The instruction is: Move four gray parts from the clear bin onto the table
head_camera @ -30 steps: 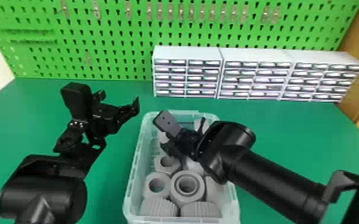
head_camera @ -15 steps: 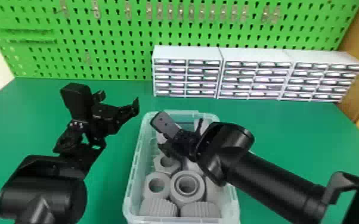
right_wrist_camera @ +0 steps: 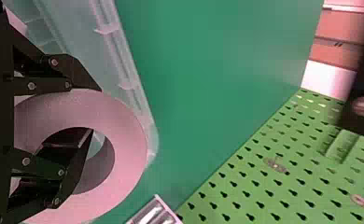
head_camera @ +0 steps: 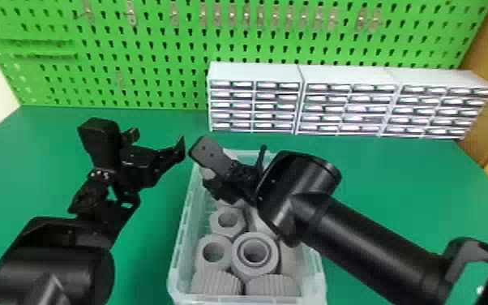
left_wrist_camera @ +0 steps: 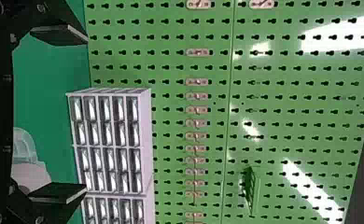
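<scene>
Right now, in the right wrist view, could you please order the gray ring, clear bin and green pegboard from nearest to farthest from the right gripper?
1. Gray ring, right at the right gripper.
2. Clear bin, its wall just beyond the ring.
3. Green pegboard, behind the table.

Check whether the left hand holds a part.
No, the left hand is open, its fingers wide apart with nothing gripped between them.

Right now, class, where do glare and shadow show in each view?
Left wrist view: white glare streaks on the pegboard; head view: bright glints along the drawer fronts; right wrist view: the gray part's hole looks shaded, its outer face brighter.
</scene>
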`<action>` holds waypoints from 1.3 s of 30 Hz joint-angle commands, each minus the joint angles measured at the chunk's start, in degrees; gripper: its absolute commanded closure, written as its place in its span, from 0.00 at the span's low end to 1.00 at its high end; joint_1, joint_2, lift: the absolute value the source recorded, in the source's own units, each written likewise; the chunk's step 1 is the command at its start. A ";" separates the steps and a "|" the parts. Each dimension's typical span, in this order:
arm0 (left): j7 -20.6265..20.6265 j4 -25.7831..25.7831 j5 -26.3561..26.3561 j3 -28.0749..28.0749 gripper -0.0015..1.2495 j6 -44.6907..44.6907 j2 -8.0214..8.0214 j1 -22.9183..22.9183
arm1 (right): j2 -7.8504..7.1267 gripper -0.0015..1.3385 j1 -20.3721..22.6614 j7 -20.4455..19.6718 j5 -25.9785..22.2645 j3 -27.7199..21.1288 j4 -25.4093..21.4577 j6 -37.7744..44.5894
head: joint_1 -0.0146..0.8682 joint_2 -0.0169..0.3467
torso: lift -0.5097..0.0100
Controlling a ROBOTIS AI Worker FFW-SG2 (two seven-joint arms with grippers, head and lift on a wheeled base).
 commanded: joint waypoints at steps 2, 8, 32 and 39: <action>0.00 -0.50 -0.33 0.60 0.13 0.00 0.00 0.54 | -1.68 0.90 2.79 0.00 2.41 -4.33 -8.71 4.52 | 0.79 0.12 | 0.89; 0.00 -0.94 -0.59 1.21 0.14 0.18 0.00 0.80 | -3.17 0.90 5.77 0.00 4.60 -9.34 -15.83 8.83 | 0.79 0.12 | 0.89; 0.00 -2.17 -1.03 2.62 0.14 0.79 0.00 1.51 | -7.04 0.90 19.75 0.00 15.68 -32.37 -35.70 26.94 | 0.79 0.12 | 0.89; -0.08 -2.17 -1.03 2.44 0.14 0.79 0.00 1.33 | -6.78 0.90 24.76 0.00 18.93 -41.95 -38.07 30.28 | 0.79 0.12 | 0.89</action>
